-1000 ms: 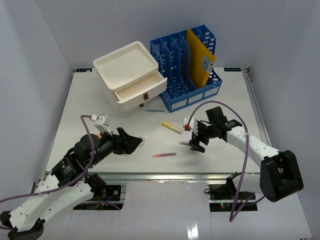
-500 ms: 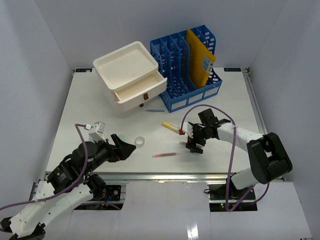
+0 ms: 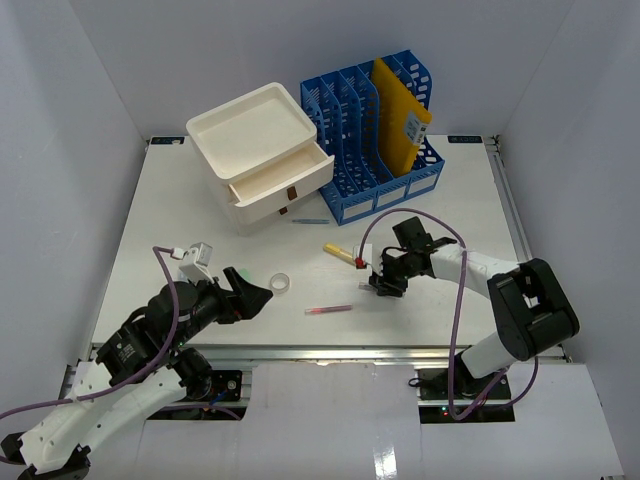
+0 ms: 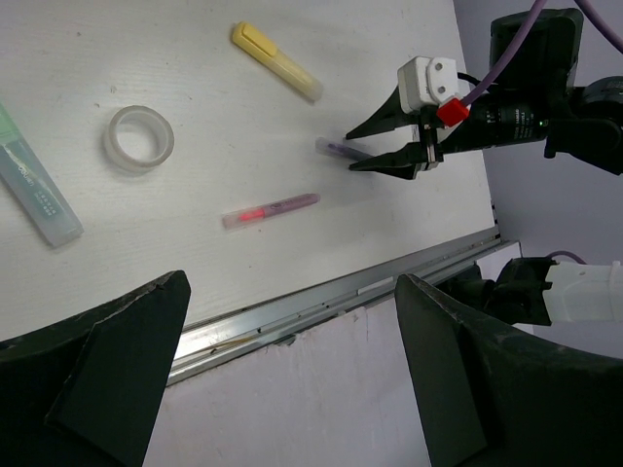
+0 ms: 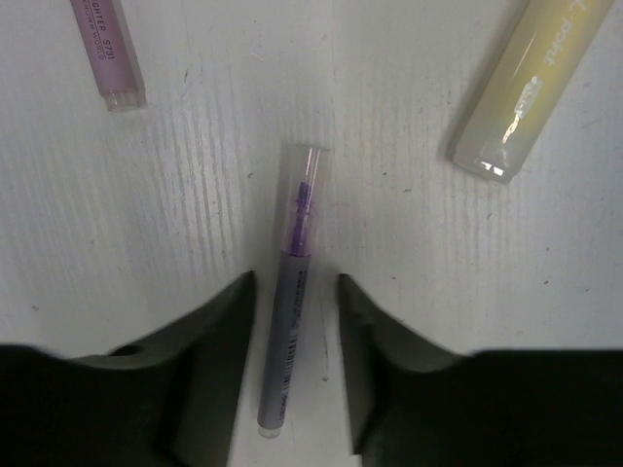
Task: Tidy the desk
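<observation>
Lower left of the top view, the left pincer hangs wide. It has drawn back since a second ago, baring the tape roll. Right of centre, the right pincer, its arm stretched low, has narrowed astride the purple pen, with slim gaps either side. The white table fills mid-frame.

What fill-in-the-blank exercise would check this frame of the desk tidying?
1. The right tool straddles the ___ pen lying on the desk.
2. The white drawer box has its upper drawer ___.
3. The yellow envelope stands in a file rack coloured ___.
4. The left tool, jaws wide apart, holds ___.

Missing words: purple; open; blue; nothing.
</observation>
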`<state>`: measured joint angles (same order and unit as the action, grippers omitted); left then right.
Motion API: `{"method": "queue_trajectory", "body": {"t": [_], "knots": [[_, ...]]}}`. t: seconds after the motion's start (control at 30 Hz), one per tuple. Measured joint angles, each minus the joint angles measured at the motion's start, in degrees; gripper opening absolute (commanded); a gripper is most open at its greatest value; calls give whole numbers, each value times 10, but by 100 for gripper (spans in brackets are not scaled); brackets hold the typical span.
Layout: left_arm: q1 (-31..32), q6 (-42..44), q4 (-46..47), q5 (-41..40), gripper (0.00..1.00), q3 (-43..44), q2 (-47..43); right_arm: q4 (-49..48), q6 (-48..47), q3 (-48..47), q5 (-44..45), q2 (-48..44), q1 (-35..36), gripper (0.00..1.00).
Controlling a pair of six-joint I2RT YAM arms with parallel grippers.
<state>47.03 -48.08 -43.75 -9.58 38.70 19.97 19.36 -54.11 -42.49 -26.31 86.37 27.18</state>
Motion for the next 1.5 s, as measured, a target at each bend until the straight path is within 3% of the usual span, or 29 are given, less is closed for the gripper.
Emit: {"method": "queue_trajectory", "body": {"t": [0.13,0.3,0.47,0.6,0.73,0.97,1.17,1.37,1.5], "knots": [[0,1,1,0,98,-3,0,-3,-3,-3,4,3,0,10],[0,3,3,5,98,-8,1,14,-21,-3,10,-7,3,8],[0,9,12,15,98,-12,-4,132,-70,-33,27,-63,6,8],[0,16,20,27,98,-17,6,205,-107,-152,40,-112,30,8],[0,19,24,41,98,-17,42,216,-123,-306,66,-105,86,8],[0,21,24,54,98,-17,59,174,-143,-536,154,35,195,8],[0,21,25,57,98,-17,49,167,-190,-696,213,198,218,8],[0,22,31,57,98,-20,46,166,-240,-741,250,260,217,8],[0,25,35,59,98,-23,47,163,-262,-748,271,279,217,20]]}}
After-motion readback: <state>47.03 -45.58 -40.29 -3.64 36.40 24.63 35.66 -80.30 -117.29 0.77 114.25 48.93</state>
